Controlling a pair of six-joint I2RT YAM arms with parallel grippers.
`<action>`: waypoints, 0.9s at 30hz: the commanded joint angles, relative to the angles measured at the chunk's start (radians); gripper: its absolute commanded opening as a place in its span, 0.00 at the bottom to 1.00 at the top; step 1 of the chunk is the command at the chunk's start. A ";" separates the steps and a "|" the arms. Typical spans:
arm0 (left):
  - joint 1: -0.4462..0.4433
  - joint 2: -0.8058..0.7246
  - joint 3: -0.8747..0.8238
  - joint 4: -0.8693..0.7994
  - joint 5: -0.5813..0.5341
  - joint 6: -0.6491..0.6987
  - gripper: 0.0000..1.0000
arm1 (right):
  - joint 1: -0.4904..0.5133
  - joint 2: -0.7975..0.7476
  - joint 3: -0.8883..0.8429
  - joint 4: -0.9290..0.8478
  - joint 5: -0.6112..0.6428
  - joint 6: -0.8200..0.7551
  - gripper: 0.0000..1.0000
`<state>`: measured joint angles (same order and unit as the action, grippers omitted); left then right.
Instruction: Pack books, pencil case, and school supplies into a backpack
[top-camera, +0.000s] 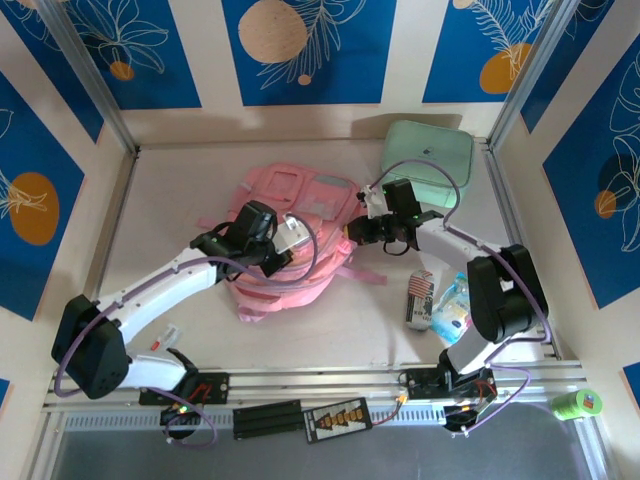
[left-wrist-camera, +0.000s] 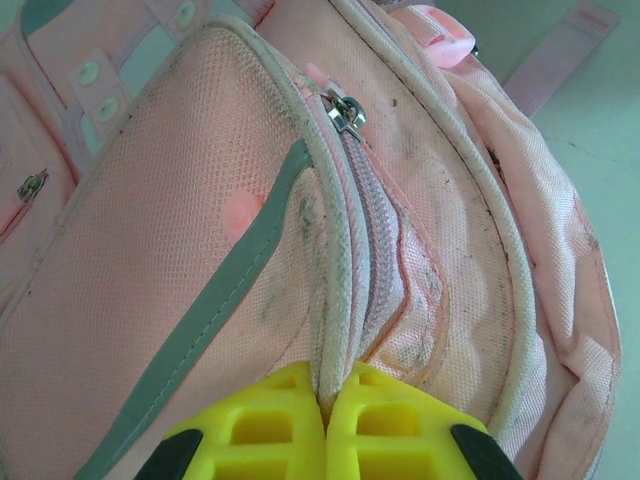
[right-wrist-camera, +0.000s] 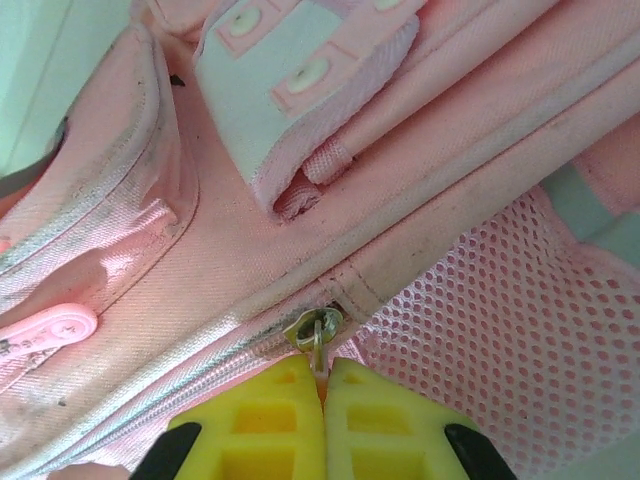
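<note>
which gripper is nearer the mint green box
Right. The right gripper holds the backpack just left of the mint green box; the left gripper is farther left on it.

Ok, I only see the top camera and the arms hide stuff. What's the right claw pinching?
Observer: The right gripper is shut on a metal zipper pull of the backpack, beside a mesh pocket.
Operator: And the left one?
Observer: The left gripper pinches a piped seam beside another zipper, well short of its slider.
Operator: Is that zip open?
Observer: No, it looks zipped shut.
</note>
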<state>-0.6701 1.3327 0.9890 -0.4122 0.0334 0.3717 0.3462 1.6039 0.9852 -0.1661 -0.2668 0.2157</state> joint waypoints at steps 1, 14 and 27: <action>0.009 0.014 0.026 0.045 -0.009 -0.013 0.00 | 0.000 -0.038 0.036 -0.098 0.081 -0.063 0.00; 0.009 0.129 0.117 0.090 -0.071 -0.281 0.00 | 0.172 -0.160 -0.063 -0.081 -0.010 0.056 0.00; 0.010 0.187 0.139 0.124 -0.085 -0.439 0.00 | 0.290 -0.165 -0.198 0.157 0.092 0.314 0.00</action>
<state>-0.6708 1.4982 1.0813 -0.3584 0.0059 0.0288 0.6216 1.4624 0.8265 -0.0944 -0.1917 0.4309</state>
